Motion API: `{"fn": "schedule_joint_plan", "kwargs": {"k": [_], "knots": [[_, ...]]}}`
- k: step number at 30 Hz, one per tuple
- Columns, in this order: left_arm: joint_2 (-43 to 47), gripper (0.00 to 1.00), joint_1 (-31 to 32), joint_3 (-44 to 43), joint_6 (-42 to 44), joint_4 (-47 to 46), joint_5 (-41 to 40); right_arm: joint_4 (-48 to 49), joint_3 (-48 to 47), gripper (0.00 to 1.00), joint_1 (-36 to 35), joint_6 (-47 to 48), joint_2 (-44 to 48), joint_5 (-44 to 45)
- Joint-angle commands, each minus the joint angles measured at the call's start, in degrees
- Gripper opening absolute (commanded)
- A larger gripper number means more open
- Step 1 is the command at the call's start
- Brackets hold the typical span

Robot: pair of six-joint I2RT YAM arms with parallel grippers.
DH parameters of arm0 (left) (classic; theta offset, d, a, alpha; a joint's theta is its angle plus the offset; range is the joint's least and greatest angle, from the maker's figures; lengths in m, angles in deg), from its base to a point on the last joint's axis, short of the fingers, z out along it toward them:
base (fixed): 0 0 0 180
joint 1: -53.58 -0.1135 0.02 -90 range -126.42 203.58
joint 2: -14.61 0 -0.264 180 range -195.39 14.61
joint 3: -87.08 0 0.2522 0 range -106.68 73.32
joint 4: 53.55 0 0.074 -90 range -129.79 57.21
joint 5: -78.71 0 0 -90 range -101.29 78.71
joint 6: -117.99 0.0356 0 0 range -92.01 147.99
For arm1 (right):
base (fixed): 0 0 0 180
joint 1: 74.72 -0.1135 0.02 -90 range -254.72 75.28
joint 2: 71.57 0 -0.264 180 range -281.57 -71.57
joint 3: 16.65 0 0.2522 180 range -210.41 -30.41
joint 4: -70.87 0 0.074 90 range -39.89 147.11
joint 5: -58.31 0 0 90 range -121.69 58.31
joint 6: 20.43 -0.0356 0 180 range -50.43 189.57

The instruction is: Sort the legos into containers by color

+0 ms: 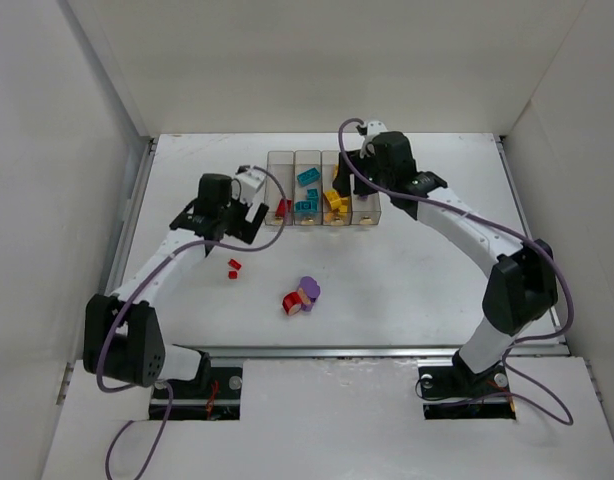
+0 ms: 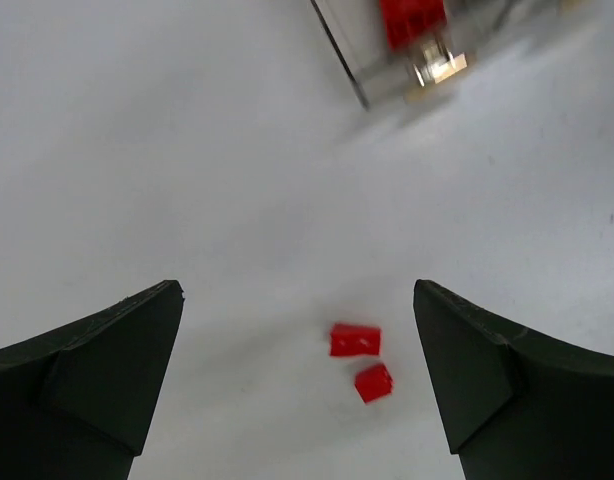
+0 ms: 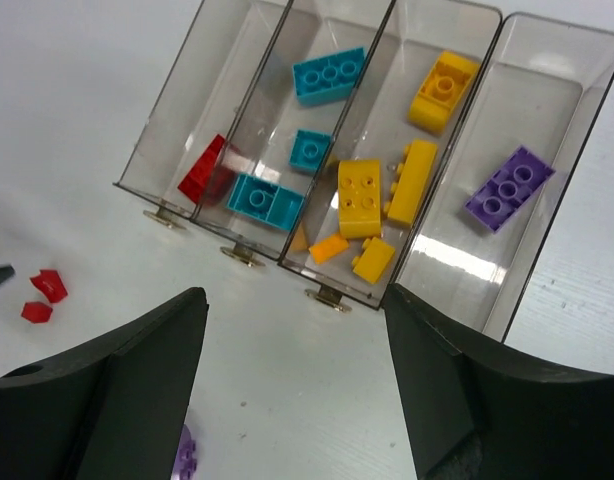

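The four joined clear containers [image 1: 283, 156] stand at the back middle. From the left they hold a red brick [image 3: 212, 170], teal bricks [image 3: 329, 75], several yellow bricks [image 3: 359, 196] and a purple brick [image 3: 508, 186]. Two loose red bricks [image 1: 234, 267] lie on the table. They show between the open fingers in the left wrist view [image 2: 355, 340]. A red-and-purple clump [image 1: 301, 296] lies in the middle. My left gripper [image 1: 227, 235] is open and empty above the loose red bricks. My right gripper [image 1: 372, 190] is open and empty by the containers' near end [image 3: 287, 262].
White walls close the table at the left, back and right. A metal rail runs along the near edge [image 1: 317, 350]. The red bin's near corner shows at the top of the left wrist view [image 2: 347, 60].
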Motion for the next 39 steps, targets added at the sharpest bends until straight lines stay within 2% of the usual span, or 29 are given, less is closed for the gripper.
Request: {"fn": "schedule_joint_plan", "kwargs": {"k": [1,5,8,10,12,13,14,17,20,21,22,24,30,36,39], "knots": [[-0.2,1.0,1.88,6.42,2.9,6.38,1.13,0.57,0.76,0.77,-1.59,0.02,1.33,-1.25],[-4.15,1.0,0.58,5.82,-2.28,5.51,0.15,0.57,1.98,0.77,-2.73,-0.51,1.33,-1.78],[-3.11,1.0,-0.04,6.77,0.06,1.74,2.95,0.57,2.6,0.77,-3.26,-1.04,2.37,-1.79],[-0.65,0.97,-0.75,8.1,11.11,0.06,6.64,0.57,3.83,0.77,-3.26,-1.04,2.38,-1.79],[3.37,0.95,-0.75,9.94,23.83,2.23,14.19,0.57,4.36,0.77,-3.78,-1.04,3.6,-1.26],[4.97,0.95,-1.27,10.56,40.17,4.42,17.18,0.57,5.06,0.77,-3.79,-1.04,3.61,-1.26],[6.38,0.95,-1.97,11.26,49.12,9.67,21.21,0.57,5.06,0.77,-3.79,-1.04,4.13,-1.26],[7.19,0.93,-2.5,11.79,71.62,17.94,22.92,0.57,6.46,0.77,-3.79,-1.04,5.19,-1.26],[-1.32,0.87,-2.5,3.82,78.55,25.77,24.41,1.09,7.78,0.77,-4.32,-1.04,5.9,-1.26],[-7.17,0.85,-2.5,-1.34,83.26,33.02,23.72,1.09,8.66,0.77,-4.32,-1.04,6.68,-1.26],[-7.23,0.84,-2.5,-3.56,85.57,36.49,22.93,1.09,8.67,0.77,-4.84,-1.04,7.56,-1.26],[-13.81,0.84,-3.12,-6.74,89.1,42.38,21.43,1.09,9.46,0.77,-4.84,-0.35,8.96,-0.74],[-16.81,0.84,-5.57,-7.54,101.57,42.41,15.71,1.62,12.27,0.77,-4.84,0.72,10.2,0.59],[-18.04,0.76,-7.42,-8.86,103.53,43.82,13.87,2.76,12.8,0.77,-4.84,0.72,9.67,-0.55],[-18.57,0.73,-7.43,-7.72,104.93,40.67,13.34,3.29,12.1,0.77,-4.84,0.72,8.53,-0.56]]}}
